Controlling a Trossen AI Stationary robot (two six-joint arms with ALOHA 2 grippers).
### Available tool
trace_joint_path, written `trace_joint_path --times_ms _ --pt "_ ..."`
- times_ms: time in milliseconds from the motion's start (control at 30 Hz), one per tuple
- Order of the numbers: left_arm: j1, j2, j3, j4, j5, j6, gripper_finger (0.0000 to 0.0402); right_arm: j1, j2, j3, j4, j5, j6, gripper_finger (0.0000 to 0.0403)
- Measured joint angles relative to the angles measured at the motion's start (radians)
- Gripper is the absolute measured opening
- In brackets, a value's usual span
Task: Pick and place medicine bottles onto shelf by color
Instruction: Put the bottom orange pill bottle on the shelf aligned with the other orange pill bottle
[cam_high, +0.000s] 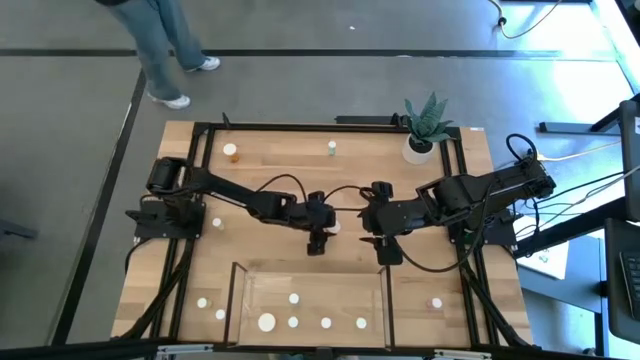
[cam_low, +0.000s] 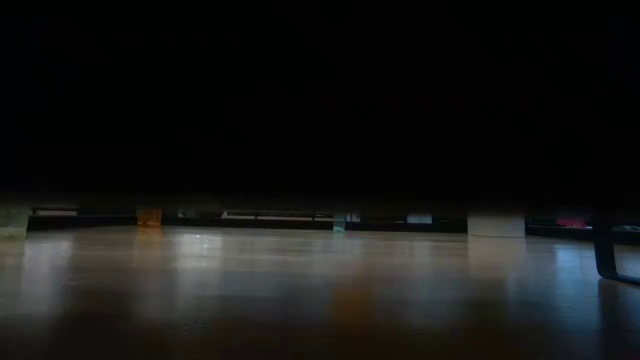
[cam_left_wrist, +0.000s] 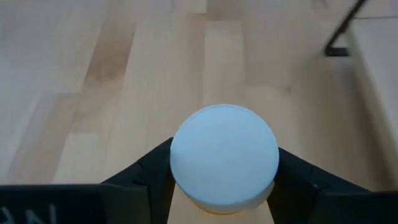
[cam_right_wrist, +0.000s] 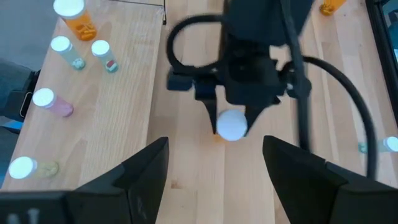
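My left gripper (cam_high: 320, 238) is at the table's middle, shut on a small bottle with a white cap (cam_left_wrist: 224, 155) and an amber body; it also shows in the right wrist view (cam_right_wrist: 232, 124). My right gripper (cam_high: 385, 248) is open and empty just to its right, its fingers facing the left gripper (cam_right_wrist: 249, 74). The shelf (cam_high: 250, 285) lies at the near edge, and several white-capped bottles stand on it, one wider (cam_high: 266, 322). Other bottles stand loose on the tabletop: an amber one (cam_high: 230, 150), a greenish one (cam_high: 331, 148) and one at the left (cam_high: 216, 223). My left gripper pinches the bottle between its two fingers (cam_left_wrist: 155, 171), on opposite sides just under the white cap's rim (cam_left_wrist: 177, 180). The fingers come from above, pointing down. The bottle is upright, cap up. I cannot tell whether its base is on the tabletop.
A white pot with a spiky green plant (cam_high: 425, 125) stands at the far right corner. More bottles stand near the shelf's left (cam_high: 202, 301) and right (cam_high: 436, 302). A person's legs (cam_high: 165, 50) show beyond the far edge. Bare wood lies between the grippers and the far edge.
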Motion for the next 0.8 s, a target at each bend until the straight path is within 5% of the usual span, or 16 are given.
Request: trace_joint_path --times_ms 467,800 --pt "-0.123 -0.085 0.001 -0.243 -0.08 -0.171 0.0194 0.0 0.0 0.0 0.005 0.0 0.0 0.0262" --pt "-0.213 -0.107 0.001 -0.293 -0.234 -0.26 0.0194 0.0 0.0 0.0 0.029 -0.014 0.0 0.0262"
